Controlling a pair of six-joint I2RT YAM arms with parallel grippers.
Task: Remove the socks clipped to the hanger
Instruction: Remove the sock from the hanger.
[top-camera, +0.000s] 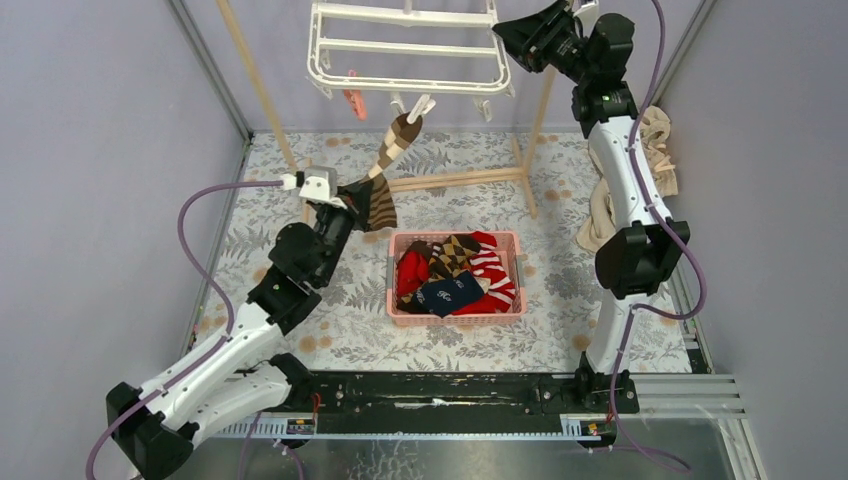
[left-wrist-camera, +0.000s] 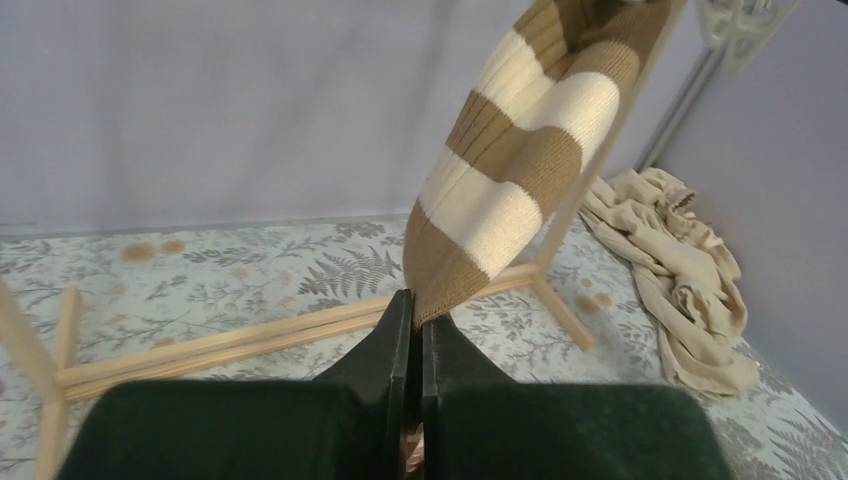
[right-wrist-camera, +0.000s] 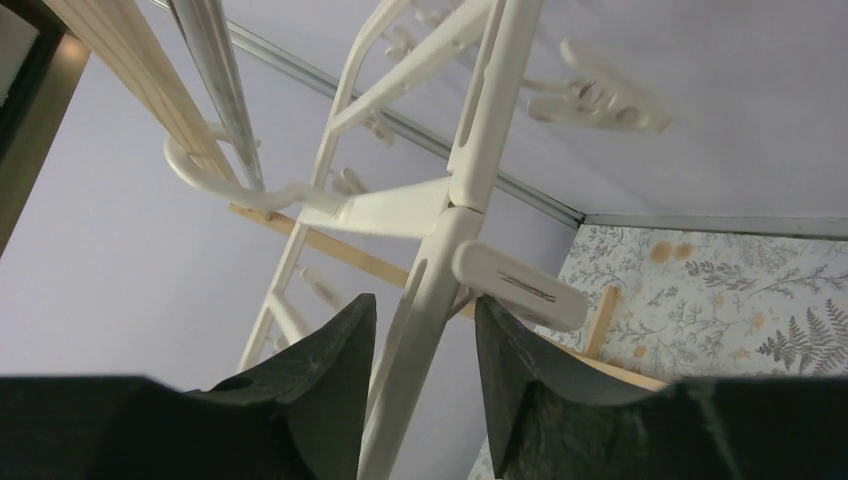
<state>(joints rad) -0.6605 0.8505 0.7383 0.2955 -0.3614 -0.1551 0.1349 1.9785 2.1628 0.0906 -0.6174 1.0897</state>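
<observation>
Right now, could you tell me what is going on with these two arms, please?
The left pincer is shut on the middle of a brown-and-cream striped sock, whose top is clipped to the white hanger. The right pincer is up at the hanger's right side with one of its bars between its fingers; whether it grips the bar is unclear. Several other socks lie in the pink basket.

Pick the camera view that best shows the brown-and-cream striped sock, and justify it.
Left wrist view: the striped sock runs from the centre to the upper right of the frame, its middle pinched in the shut left gripper. The top external view shows it small, hanging from a clip on the hanger. The right wrist view shows only the hanger, no sock.
</observation>
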